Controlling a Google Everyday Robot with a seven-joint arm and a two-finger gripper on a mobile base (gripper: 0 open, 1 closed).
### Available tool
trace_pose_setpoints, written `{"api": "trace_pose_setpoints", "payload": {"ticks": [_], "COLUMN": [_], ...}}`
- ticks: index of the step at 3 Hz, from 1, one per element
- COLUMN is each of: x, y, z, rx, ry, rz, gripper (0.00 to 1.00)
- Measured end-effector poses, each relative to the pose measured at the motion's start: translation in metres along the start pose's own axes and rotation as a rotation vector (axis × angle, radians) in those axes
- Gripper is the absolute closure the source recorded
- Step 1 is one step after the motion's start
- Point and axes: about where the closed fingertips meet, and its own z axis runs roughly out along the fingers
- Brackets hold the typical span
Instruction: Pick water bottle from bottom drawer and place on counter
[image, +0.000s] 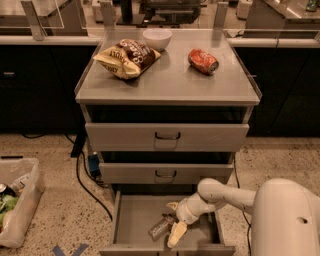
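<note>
Reaching into bottom drawer (132, 216), hand (175, 220) low — fingers (178, 233) spread, beside water bottle (160, 228)
</note>
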Motion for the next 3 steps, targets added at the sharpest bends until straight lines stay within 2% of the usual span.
{"api": "trace_pose_setpoints", "payload": {"ticks": [1,2,3], "x": [0.019,0.020,0.019], "y": [-0.001,-0.001,-0.026], "z": [0.031,0.032,0.034], "rx": [0.040,0.037,0.130], "ry": [0.191,0.190,0.178], "rz": [0.010,0.010,0.022], "gripper": [0.00,0.00,0.00]}}
